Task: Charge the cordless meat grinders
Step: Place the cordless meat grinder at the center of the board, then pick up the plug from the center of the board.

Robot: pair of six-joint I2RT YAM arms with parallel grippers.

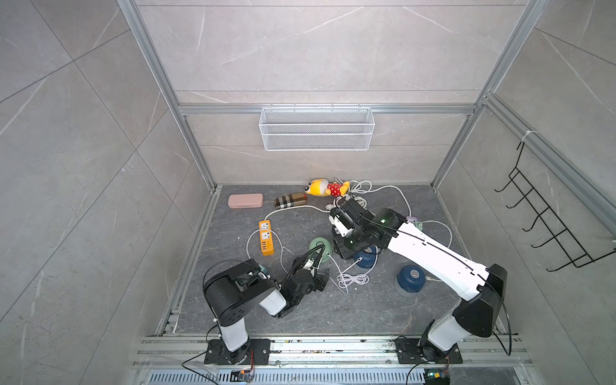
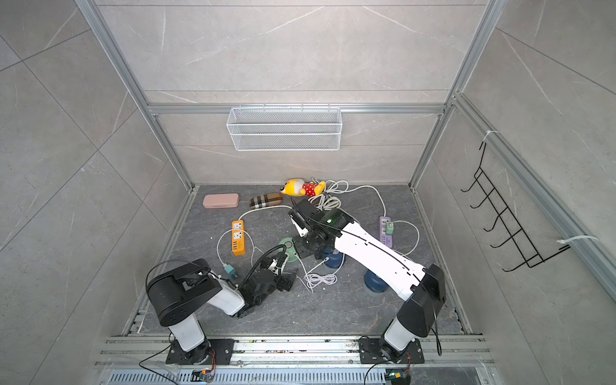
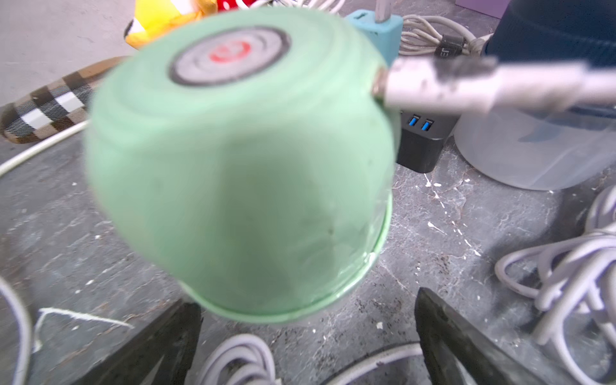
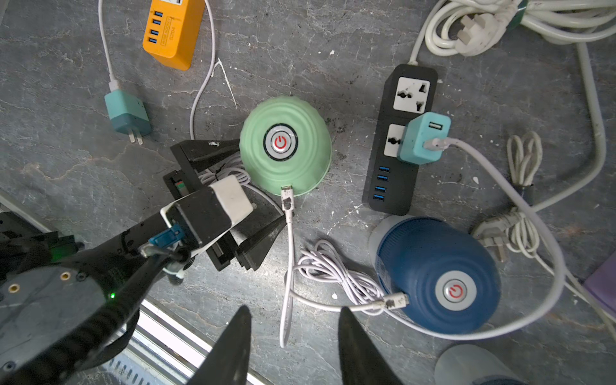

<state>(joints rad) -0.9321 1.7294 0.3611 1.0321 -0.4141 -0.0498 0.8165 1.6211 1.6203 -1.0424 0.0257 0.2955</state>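
Here, your left gripper (image 3: pixel 308 300) stood low over the floor (image 3: pixel 450 216) with its jaws spread wide and nothing between them. The green grinder (image 3: pixel 233 183) sat just ahead of the fingertips (image 3: pixel 180 326). A white cable (image 3: pixel 466 86) met the grinder's side, metal plug end against the shell; the left wrist view was too blurred to show how deep it sat.

Your right gripper (image 4: pixel 293 310) hung above the same spot, pointing down, its jaws parted and holding nothing. That cable ran along the floor beneath the gap. From this wrist view the green grinder's silver button (image 4: pixel 280 143) showed a red power mark.

Just beside the green grinder lay a black power strip (image 4: pixel 400 193) with a teal adapter (image 4: pixel 423 140) plugged in. Near the strip's end stood a blue grinder (image 4: pixel 433 266), a second white plug (image 4: pixel 396 301) touching its side. In both top views the other blue grinder (image 1: pixel 411 275) stood apart, nearer the robot's base and close under the right arm.

Farther out, an orange power strip (image 1: pixel 265 238) lay to the left of the green grinder with a loose teal adapter (image 4: pixel 126 115) near it. A purple power strip (image 2: pixel 385 230) lay toward the right wall.
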